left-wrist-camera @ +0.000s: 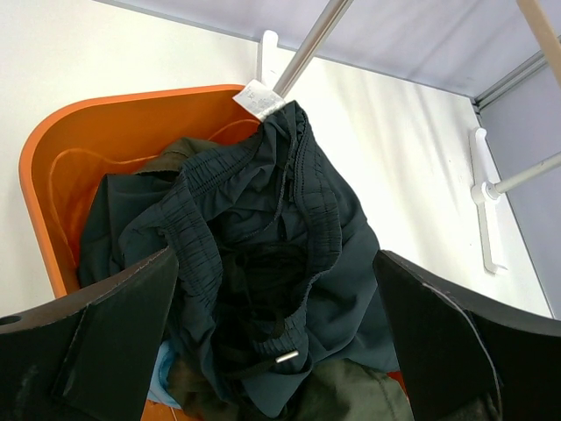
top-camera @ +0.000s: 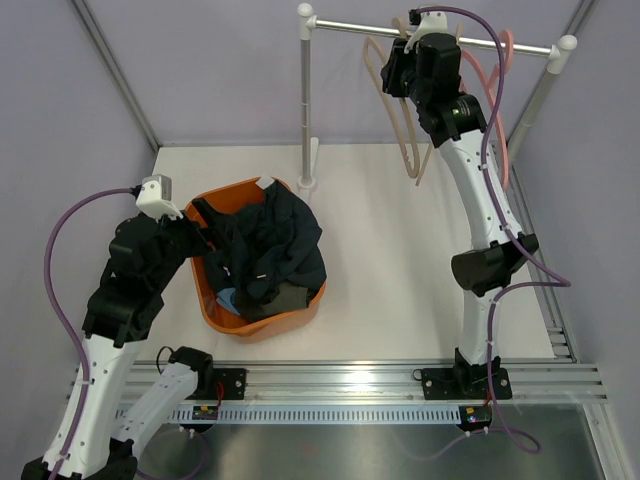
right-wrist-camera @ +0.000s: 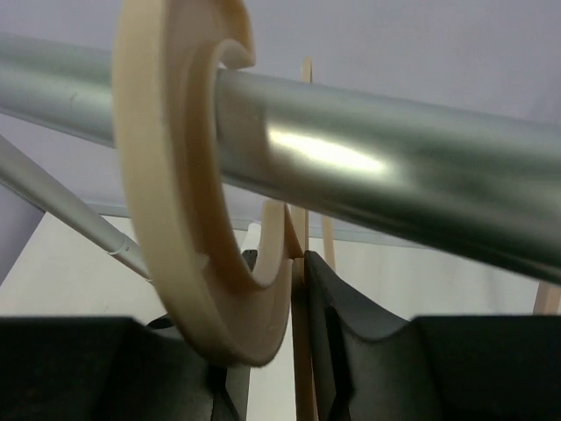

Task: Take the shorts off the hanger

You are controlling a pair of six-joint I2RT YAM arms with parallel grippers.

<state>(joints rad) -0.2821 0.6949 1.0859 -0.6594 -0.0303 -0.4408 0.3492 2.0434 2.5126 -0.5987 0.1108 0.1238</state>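
Three pairs of shorts lie piled in the orange basket (top-camera: 245, 330). The dark navy shorts (top-camera: 275, 245) (left-wrist-camera: 289, 237) are on top, with the olive green pair (left-wrist-camera: 368, 390) and a bit of the light blue pair (left-wrist-camera: 160, 381) under them. My left gripper (left-wrist-camera: 276, 342) hangs open just above the pile, holding nothing. My right gripper (top-camera: 400, 70) (right-wrist-camera: 272, 351) is up at the rail (right-wrist-camera: 368, 167), its jaws slightly parted around the neck of a bare cream hanger (top-camera: 405, 130). The hanger's hook (right-wrist-camera: 175, 219) sits over the rail.
A bare pink hanger (top-camera: 505, 100) hangs on the same rail, right of the cream one. The rack's left post (top-camera: 305, 110) stands just behind the basket. Grey walls enclose the table on the left, back and right.
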